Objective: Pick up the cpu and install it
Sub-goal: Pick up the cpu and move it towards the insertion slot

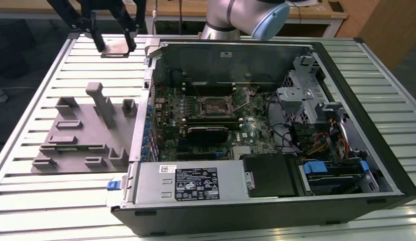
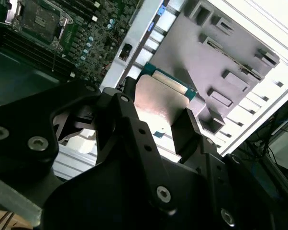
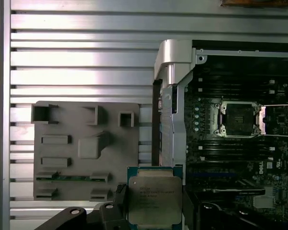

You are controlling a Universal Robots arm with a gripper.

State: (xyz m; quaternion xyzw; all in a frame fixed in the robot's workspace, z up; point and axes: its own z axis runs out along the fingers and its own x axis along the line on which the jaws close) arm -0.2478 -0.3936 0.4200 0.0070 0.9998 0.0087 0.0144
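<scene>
the open computer case [image 1: 262, 217] is seen nearest on the slatted worktop [image 1: 54, 201], the grey fixture block [image 1: 81, 135] at mid left; farthest, at the frame's upper left, the cpu [image 1: 117, 52] is gripped between the gripper's [image 1: 115, 49] fingers [image 1: 99, 40].

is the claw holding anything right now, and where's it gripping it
Yes: the claw holds the cpu, clamped by two opposite side edges, with the metal top plate left uncovered.
</scene>
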